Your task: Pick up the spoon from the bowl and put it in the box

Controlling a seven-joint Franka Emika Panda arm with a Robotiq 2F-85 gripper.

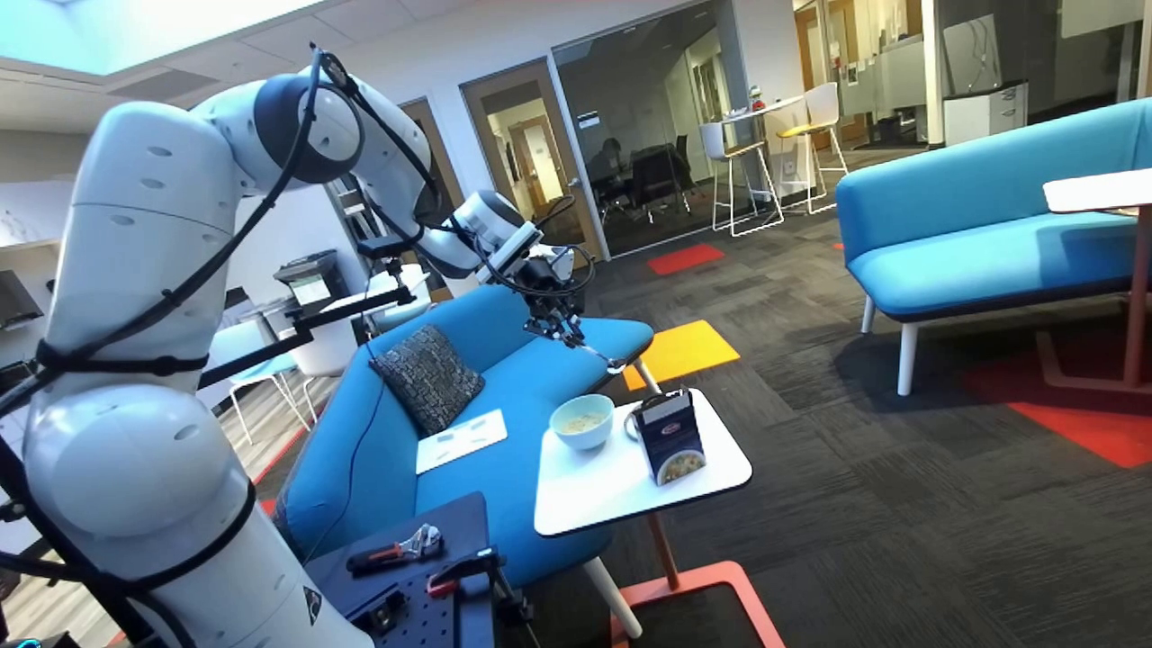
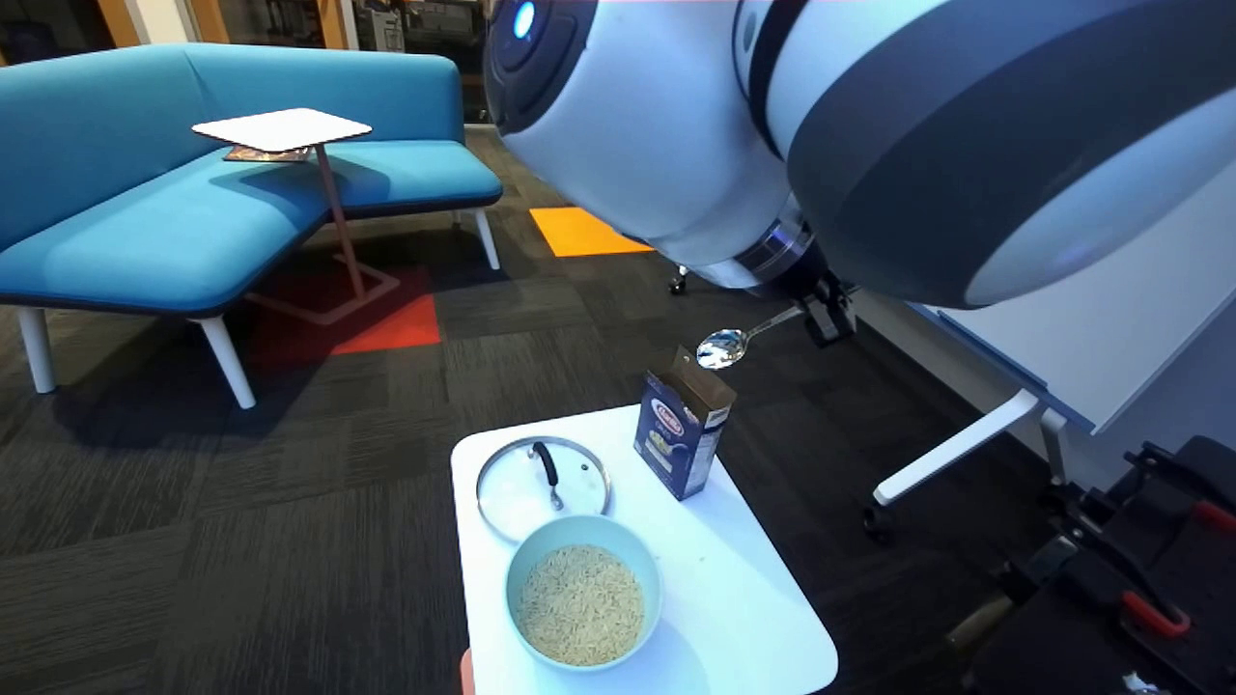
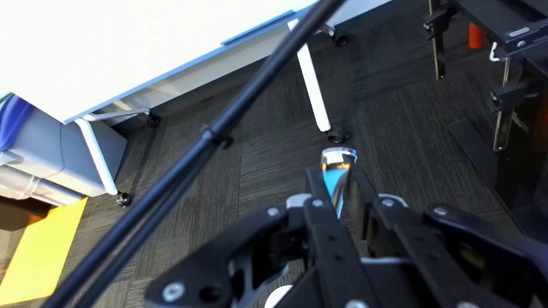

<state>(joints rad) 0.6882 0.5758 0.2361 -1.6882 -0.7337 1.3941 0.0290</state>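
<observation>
At the fingertips [image 3: 317, 186], the gripper [image 3: 338, 188] is clenching the spoon [image 2: 722, 348] by its handle; a shiny end is poking out past the jaws in the wrist view. In an exterior view the spoon is angling down-left, scoop hanging in the air, showing just above the open top of the dark box [image 2: 666, 434]; real gap unclear. Box is standing upright, top flap raised, by the far right corner of the white table [image 2: 734, 579], close to the right edge. Glass lid [image 2: 526, 492], black handle up, is lying by the far left corner. Pale bowl [image 2: 589, 531] is sitting along the left edge, nearer the camera, overlapping the lid from this angle; touching or not, can't tell. Rice-like grains [image 2: 579, 608] are covering the bowl's bottom.

Farther out, in an exterior view, the arm [image 1: 135, 297] is reaching over from beside a dark stand [image 1: 450, 517], where a wrench [image 1: 396, 551] is lying. Blue sofa [image 1: 522, 378] is showing behind the table's left edge, bearing a dark cushion [image 1: 432, 378] and a white sheet [image 1: 462, 441]. Another blue sofa [image 1: 999, 261] is standing well apart. Wrist view is catching a whiteboard [image 3: 150, 51] standing on dark carpet [image 3: 265, 171], a black cable [image 3: 233, 109] crossing in front.
</observation>
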